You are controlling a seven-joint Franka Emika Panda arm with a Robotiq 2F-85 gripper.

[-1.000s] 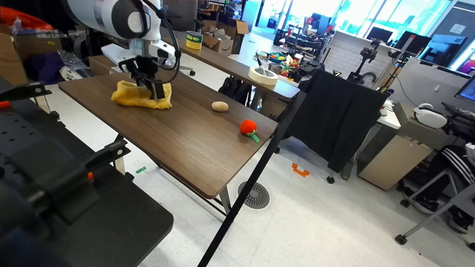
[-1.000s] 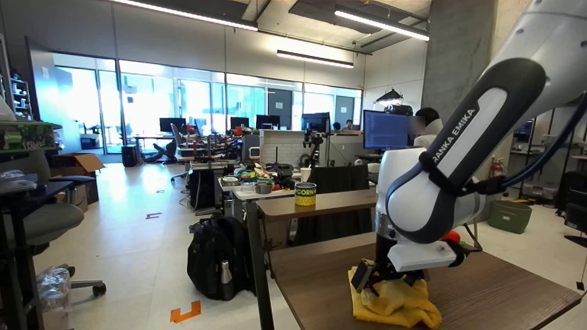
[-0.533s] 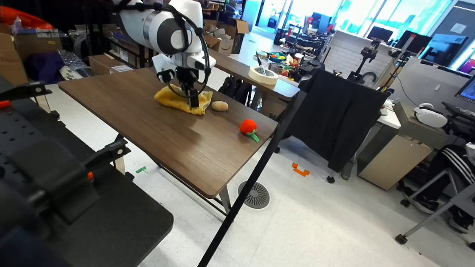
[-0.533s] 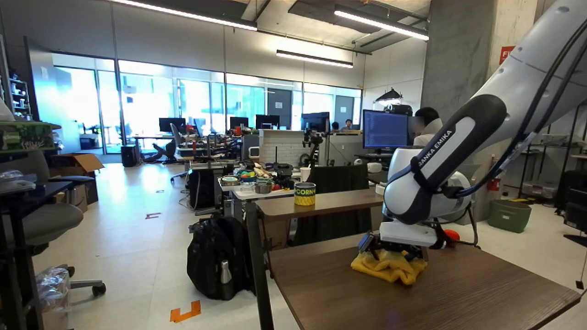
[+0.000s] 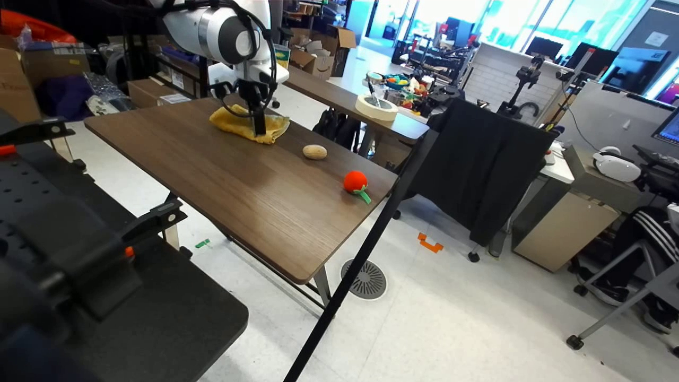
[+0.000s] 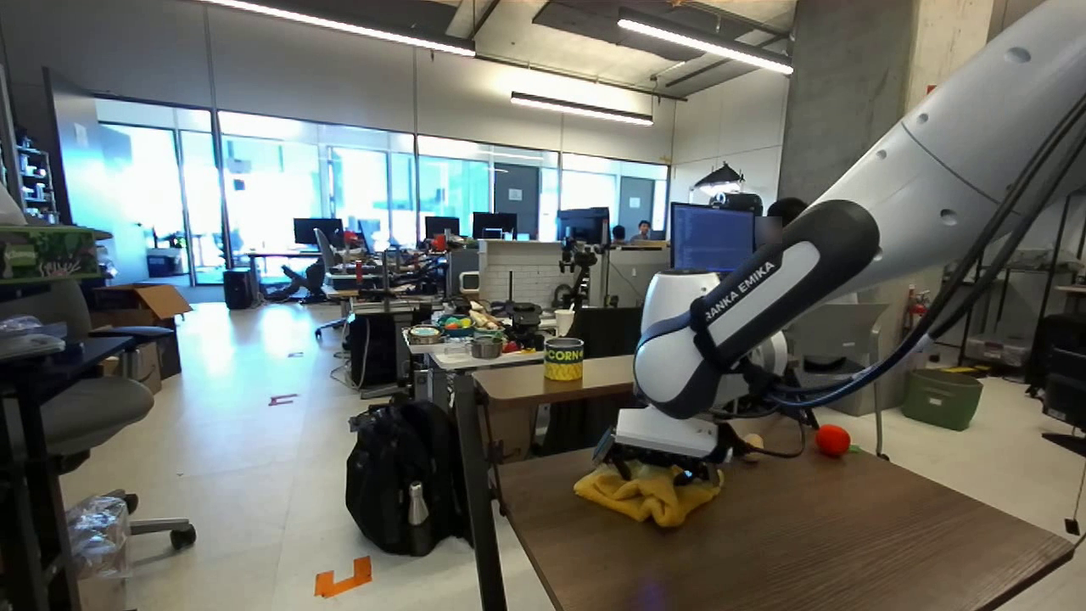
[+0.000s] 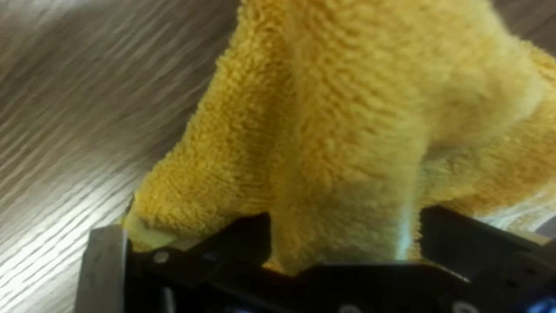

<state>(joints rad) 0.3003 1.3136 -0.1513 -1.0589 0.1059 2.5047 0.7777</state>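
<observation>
A thick yellow cloth (image 7: 347, 95) with a looped, towel-like pile lies bunched in soft folds on the brown, wood-grained worktop (image 5: 254, 196), close to one long edge; a paler strip shows along part of its hem. The end effector (image 7: 345, 217) sits down on it, its black, blocky fingers (image 7: 243, 234) spread wide with a plump fold of the cloth rising between them. Apart from the cloth lies a tan, oval, potato-like thing (image 5: 314, 152), and farther along a round, bright red tomato-like thing (image 5: 355, 181) with a flat green stem. On a narrower wooden worktop (image 6: 513, 386) stands a cylindrical corn can (image 6: 564, 361), yellow below and dark green above, its inside hidden. A cream ring (image 5: 376, 110), like a tape roll, has a pen-like stick (image 5: 373, 92) leaning in its hole. Beyond, an open cardboard box (image 5: 322, 67) holds crumpled pale stuff, and a soft black backpack (image 6: 399, 467) carries a metallic bottle (image 6: 418, 507) at its side.
</observation>
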